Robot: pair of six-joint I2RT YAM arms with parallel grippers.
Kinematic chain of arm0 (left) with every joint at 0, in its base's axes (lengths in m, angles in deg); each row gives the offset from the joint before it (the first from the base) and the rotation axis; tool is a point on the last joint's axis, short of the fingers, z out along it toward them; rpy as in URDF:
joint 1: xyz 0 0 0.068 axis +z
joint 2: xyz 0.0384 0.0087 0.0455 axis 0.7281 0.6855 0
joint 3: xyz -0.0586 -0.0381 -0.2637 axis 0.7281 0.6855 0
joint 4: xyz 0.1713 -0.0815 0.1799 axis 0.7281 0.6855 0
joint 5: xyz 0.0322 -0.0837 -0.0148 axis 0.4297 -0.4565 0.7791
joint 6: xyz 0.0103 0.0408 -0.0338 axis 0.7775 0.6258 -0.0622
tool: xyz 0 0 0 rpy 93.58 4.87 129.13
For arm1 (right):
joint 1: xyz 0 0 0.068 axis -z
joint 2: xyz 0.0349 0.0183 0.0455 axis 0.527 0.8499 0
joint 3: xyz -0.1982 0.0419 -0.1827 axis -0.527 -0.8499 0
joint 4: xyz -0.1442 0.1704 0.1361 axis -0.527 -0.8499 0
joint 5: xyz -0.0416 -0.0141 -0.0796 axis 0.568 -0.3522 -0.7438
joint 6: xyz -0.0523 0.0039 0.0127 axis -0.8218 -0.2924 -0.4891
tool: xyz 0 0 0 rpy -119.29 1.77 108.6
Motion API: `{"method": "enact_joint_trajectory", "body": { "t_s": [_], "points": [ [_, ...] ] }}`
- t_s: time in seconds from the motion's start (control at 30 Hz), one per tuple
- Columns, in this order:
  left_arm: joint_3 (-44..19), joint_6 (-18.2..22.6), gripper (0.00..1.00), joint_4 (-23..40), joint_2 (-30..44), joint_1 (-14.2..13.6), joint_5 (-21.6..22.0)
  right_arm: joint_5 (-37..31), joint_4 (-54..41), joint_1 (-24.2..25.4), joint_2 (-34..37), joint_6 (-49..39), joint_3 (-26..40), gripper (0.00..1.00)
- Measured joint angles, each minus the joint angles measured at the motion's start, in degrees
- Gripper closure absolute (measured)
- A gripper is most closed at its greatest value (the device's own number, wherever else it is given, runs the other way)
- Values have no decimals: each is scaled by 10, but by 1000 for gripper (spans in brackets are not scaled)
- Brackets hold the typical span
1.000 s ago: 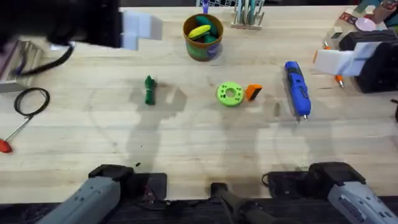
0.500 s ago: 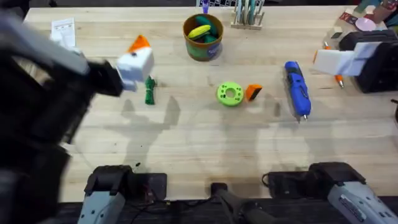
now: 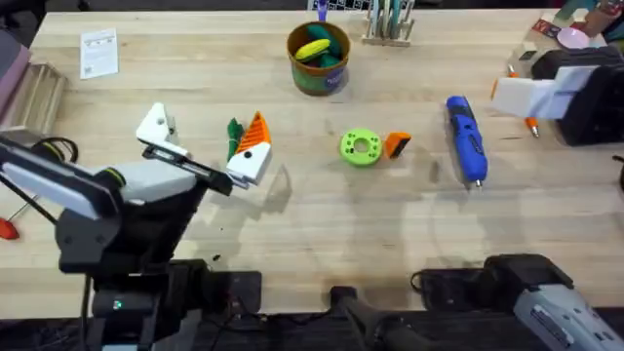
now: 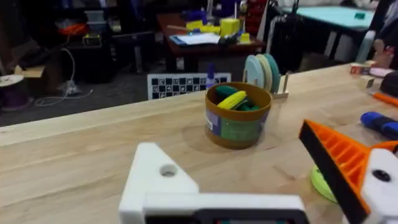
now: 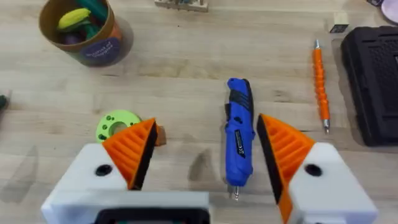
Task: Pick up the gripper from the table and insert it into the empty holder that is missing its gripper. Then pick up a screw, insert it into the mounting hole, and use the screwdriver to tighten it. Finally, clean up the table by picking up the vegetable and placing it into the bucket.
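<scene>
My left gripper (image 3: 205, 136) is open well above the table's left half. One side is a bare white holder (image 3: 156, 125) (image 4: 158, 177) with an empty hole. The other side carries an orange finger (image 3: 255, 130) (image 4: 336, 163), seen from overhead beside the dark green vegetable (image 3: 234, 138). The loose orange gripper (image 3: 397, 144) lies right of a green disc (image 3: 361, 147). The blue screwdriver (image 3: 465, 138) (image 5: 238, 134) lies right of that, below my open right gripper (image 5: 205, 149) (image 3: 531, 96). The bucket (image 3: 318, 57) (image 4: 238, 116) stands at the back with toys inside. The screw is out of view.
A black case (image 3: 585, 93) and a thin orange pen-like tool (image 5: 320, 84) sit at the right edge. A paper card (image 3: 99, 51), a black cable loop (image 3: 49, 151) and a red-tipped tool (image 3: 8, 229) lie at the left. A rack (image 3: 388, 24) stands behind the bucket.
My left arm has swung from the far left edge down and rightward, its gripper now well above the table, beside the vegetable only as seen from overhead. The right arm and the table's objects have not moved.
</scene>
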Motion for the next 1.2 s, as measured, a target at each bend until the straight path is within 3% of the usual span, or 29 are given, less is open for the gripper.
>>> {"method": "enact_joint_trajectory", "body": {
  "t_s": [0.2, 0.43, 0.6, 0.77, 0.9, 1.03, 1.2],
  "points": [
    [22, -55, 15, -25, -28, 0, -14, 0, 0, 0, 0, 0, 0, 42],
    [23, -83, 15, -14, -28, 0, -115, 0, 0, 0, 0, 0, 0, 42],
    [23, -69, 15, 3, -28, 0, -253, 0, 0, 0, 0, 0, 0, 42],
    [23, -63, 15, 79, -28, 0, -361, 0, 0, 0, 0, 0, 0, 42],
    [23, -31, 16, 96, -28, 0, -403, 0, 0, 0, 0, 0, 0, 42],
    [23, 11, 15, 99, -28, 0, -420, 0, 0, 0, 0, 0, 0, 42],
    [23, 35, 15, 101, -28, 0, -434, 0, 0, 0, 0, 0, 0, 42]
  ]
}}
